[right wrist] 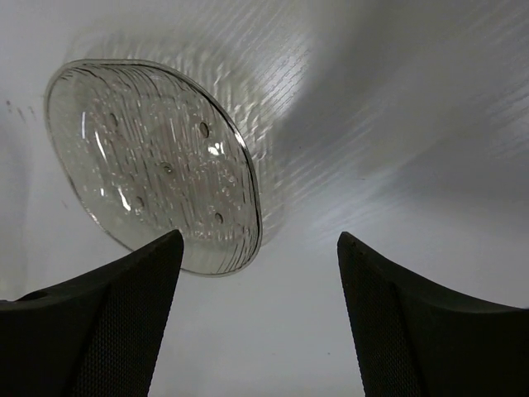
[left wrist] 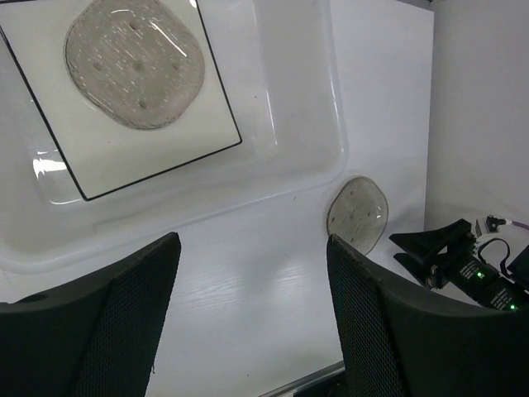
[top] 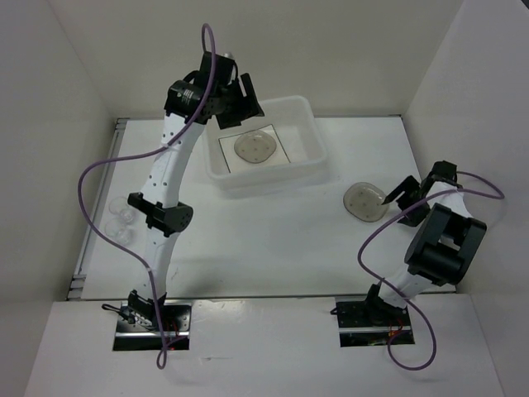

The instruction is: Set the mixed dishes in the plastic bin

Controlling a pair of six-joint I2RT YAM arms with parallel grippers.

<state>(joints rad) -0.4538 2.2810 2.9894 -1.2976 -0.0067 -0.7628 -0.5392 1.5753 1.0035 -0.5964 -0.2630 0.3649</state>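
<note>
The plastic bin (top: 316, 136) stands at the back centre. In it lies the square white plate (top: 226, 157) with one speckled dish (top: 254, 148) on top; the left wrist view shows the bin wall (left wrist: 289, 124), the plate (left wrist: 149, 157) and this dish (left wrist: 135, 62). A second speckled dish (top: 364, 201) lies on the table to the right, also in the left wrist view (left wrist: 358, 213) and the right wrist view (right wrist: 153, 161). My left gripper (top: 240, 103) (left wrist: 254, 281) is open and empty above the bin's back left. My right gripper (top: 397, 198) (right wrist: 260, 281) is open, low, just right of the second dish.
Two small clear cups (top: 122, 217) sit at the table's left edge beside the left arm. White walls close in the table on the left, back and right. The right arm's cable (top: 372, 248) loops over the table in front of the second dish.
</note>
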